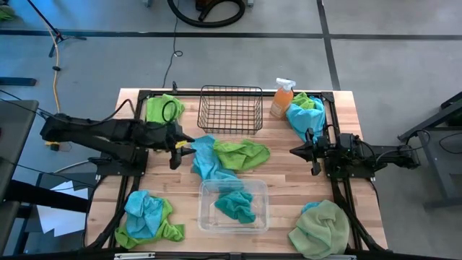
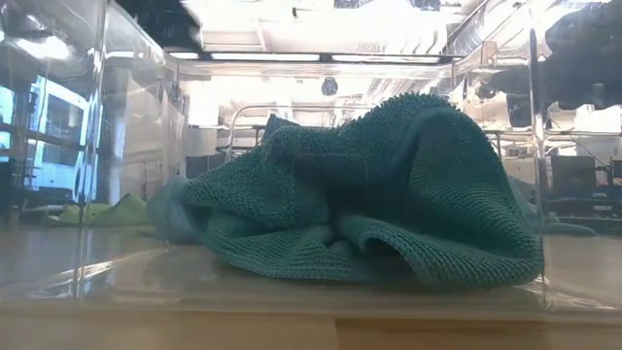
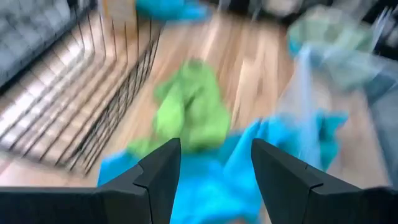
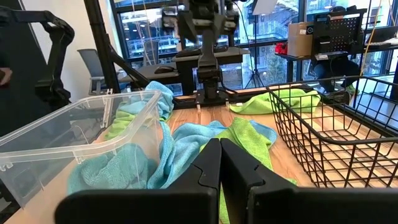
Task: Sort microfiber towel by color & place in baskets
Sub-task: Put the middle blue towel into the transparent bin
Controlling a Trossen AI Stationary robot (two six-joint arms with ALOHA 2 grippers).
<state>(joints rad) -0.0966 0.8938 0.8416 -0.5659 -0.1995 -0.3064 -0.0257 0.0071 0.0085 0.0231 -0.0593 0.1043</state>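
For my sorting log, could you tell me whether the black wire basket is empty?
Empty: the black wire basket shows only bare table through its mesh from above.

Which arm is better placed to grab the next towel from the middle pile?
Left. Its open tool sits beside the blue towel; the right tool is shut and farther away.

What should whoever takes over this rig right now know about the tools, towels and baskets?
Left tool: open, empty, beside the centre blue towel and green towel.
Right tool: shut, empty, at table's right.
Done: one blue towel in the clear tub.
Wire basket: empty.
Left: centre pair, green towel far-left, blue-green pile near-left, pile by the orange bottle, sage towel near-right.
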